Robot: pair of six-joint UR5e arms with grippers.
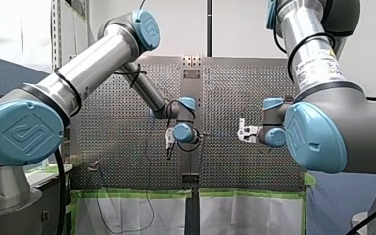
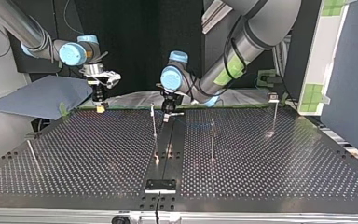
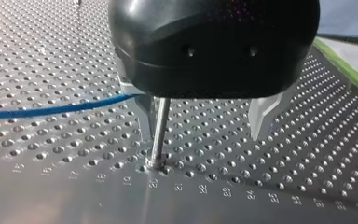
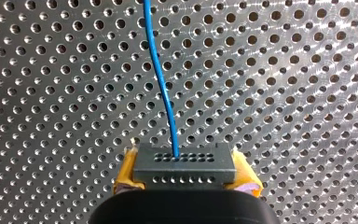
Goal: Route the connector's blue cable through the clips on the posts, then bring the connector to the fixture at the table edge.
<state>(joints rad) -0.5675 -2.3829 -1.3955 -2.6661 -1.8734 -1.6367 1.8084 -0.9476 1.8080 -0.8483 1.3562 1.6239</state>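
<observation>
Early stage: right gripper (image 4: 186, 171) pinches the connector (image 4: 185, 164) between yellow pads (image 4: 127, 173) above the table (image 4: 307, 93), and the blue cable (image 4: 161, 79) trails ahead. The left wrist view shows the left gripper (image 3: 204, 123) spread around one post (image 3: 159, 130), cable at its finger. The top view shows the other posts (image 2: 212, 140), which look unrouted. Fixture delivery not yet done.

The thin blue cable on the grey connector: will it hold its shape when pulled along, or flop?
Likely floppy: the thin blue cable leaves the grey rectangular connector in a loose S-bend. Probably light, being far thinner than the connector clamped in my right gripper. Somewhat springy perhaps, since its curves look smooth, not kinked.
</observation>
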